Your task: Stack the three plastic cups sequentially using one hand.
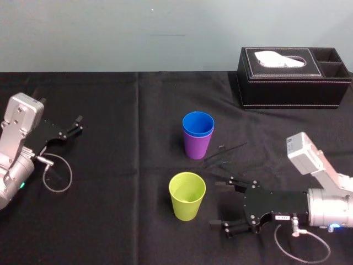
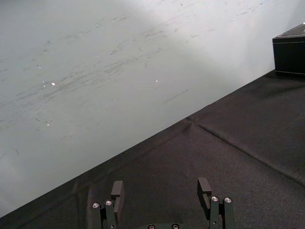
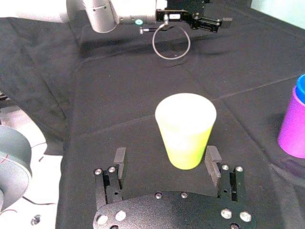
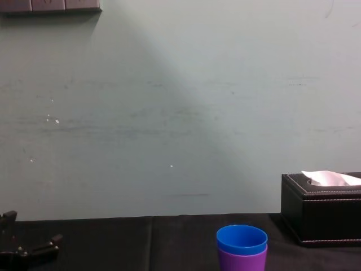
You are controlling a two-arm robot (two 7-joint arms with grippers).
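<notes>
On the left side of the black table, the left gripper rests with its 2 fingers apart, holding nothing. In the middle, the blue cup sits inside the purple cup. Nearer the robot, the yellow-green cup stands alone, mouth up. Just to its right, the right gripper sits low and points at it, fingers wide apart. At the far right back sits a black tissue box.

Right end effector low, jaws spread — left end effector parked, spread.
</notes>
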